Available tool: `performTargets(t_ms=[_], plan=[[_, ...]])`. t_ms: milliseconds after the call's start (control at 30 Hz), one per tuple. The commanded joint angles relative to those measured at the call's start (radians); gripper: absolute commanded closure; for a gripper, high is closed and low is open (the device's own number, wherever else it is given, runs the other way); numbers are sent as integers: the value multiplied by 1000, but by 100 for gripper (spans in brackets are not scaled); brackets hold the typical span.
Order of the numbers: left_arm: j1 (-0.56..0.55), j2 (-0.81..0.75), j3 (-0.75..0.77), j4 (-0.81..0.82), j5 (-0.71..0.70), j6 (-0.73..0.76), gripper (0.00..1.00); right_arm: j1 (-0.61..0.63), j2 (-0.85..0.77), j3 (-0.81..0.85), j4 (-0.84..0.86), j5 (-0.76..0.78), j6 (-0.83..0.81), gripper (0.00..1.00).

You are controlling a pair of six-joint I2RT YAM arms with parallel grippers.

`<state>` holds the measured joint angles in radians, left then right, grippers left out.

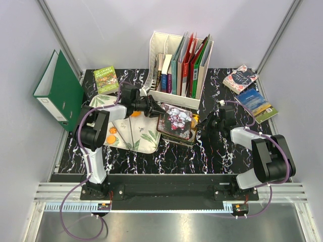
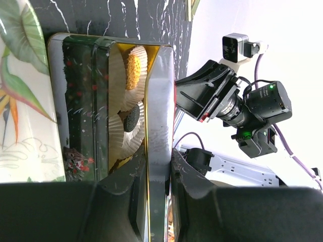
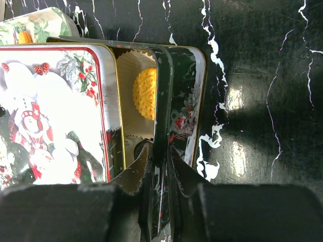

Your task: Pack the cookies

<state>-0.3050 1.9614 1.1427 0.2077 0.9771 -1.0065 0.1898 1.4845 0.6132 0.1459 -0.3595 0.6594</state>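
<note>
A Christmas tin (image 1: 182,132) stands in the middle of the table. Its snowman lid (image 1: 175,119) lies askew over it. My left gripper (image 1: 159,109) is shut on the lid's edge (image 2: 159,101). My right gripper (image 1: 203,124) is shut on the tin's right wall (image 3: 164,96). Inside, in white paper cups, lie an orange cookie (image 3: 145,93) and a black cookie (image 3: 138,149); both also show in the left wrist view, orange (image 2: 133,68) and black (image 2: 132,120). More orange cookies (image 1: 112,135) lie on the leaf-patterned tray (image 1: 144,137); one is next to the left arm (image 1: 135,114).
A white file rack (image 1: 177,65) with books stands right behind the tin. A green binder (image 1: 60,91) leans at the far left, with a green book (image 1: 106,79) beside it. Two books (image 1: 250,91) lie at the back right.
</note>
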Motion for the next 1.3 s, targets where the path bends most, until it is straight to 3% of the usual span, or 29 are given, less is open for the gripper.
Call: performTargets(t_ms=[0,133,433,633,933,1267], plan=[[-11,-6,18,55,43,-6,100,2,33,-6,-46,33,-23,100],[-14,17,26,22,29,31,100,2,34,-4,-46,34,-23,100],[-16,60,55,-99,-17,126,73,2,37,-6,-46,36,-23,100],[-22,71,84,-183,-54,190,70,2,39,-6,-46,36,-24,100],[-40,10,66,-171,-117,330,89,2,39,-6,-45,36,-23,100],[-54,-62,19,-68,-100,335,100,2,34,-7,-45,36,-24,100]])
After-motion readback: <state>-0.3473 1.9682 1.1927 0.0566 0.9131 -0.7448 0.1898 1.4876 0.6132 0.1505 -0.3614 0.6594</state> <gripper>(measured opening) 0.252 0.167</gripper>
